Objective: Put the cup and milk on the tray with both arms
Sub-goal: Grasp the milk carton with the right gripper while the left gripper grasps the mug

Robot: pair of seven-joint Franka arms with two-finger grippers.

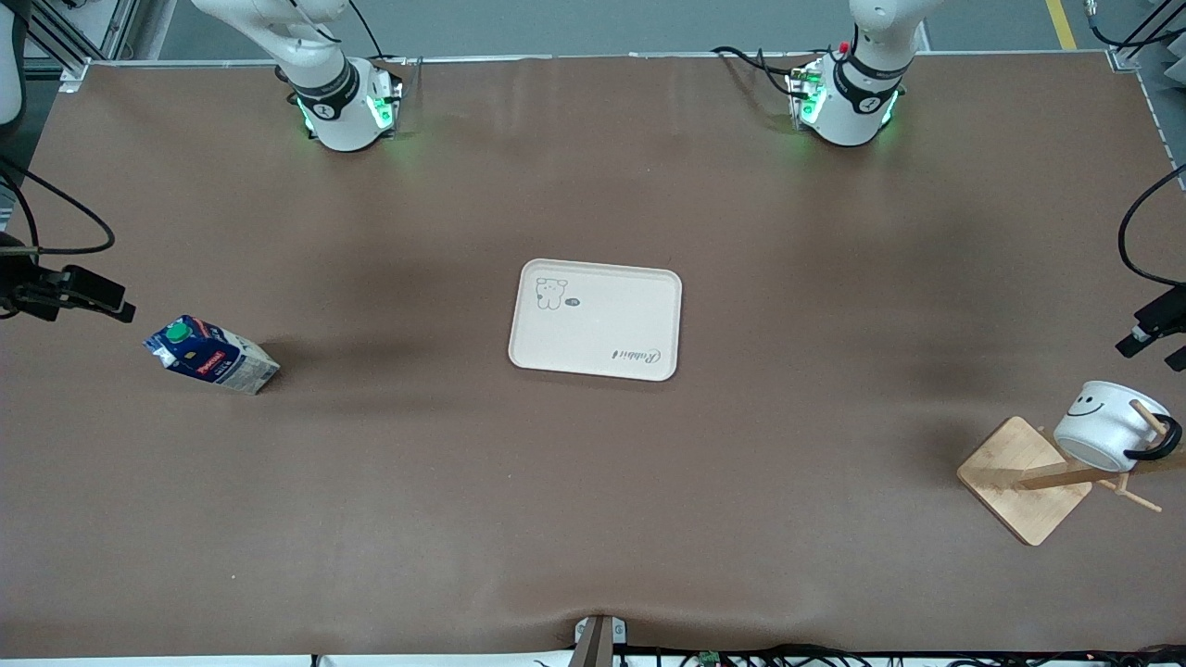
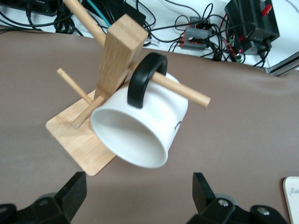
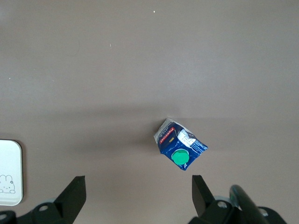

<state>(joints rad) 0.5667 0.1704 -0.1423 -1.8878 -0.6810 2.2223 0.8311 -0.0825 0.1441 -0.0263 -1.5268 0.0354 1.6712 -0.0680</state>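
The cream tray [image 1: 593, 320] lies flat at the middle of the table. The blue and white milk carton [image 1: 211, 355] with its green cap stands toward the right arm's end. It also shows in the right wrist view [image 3: 180, 143]. My right gripper [image 3: 138, 196] is open and empty, up in the air beside the carton. The white smiley cup [image 1: 1107, 424] hangs by its black handle on a peg of the wooden stand, toward the left arm's end. It also shows in the left wrist view [image 2: 140, 126]. My left gripper [image 2: 138, 196] is open and empty, apart from the cup's mouth.
The wooden stand [image 2: 119, 56] has a square base [image 1: 1024, 482] and several pegs; one peg runs through the cup's handle. Cables and boxes [image 2: 210, 28] lie off the table's edge past the stand. A tray corner shows in each wrist view [image 2: 292, 196] [image 3: 9, 172].
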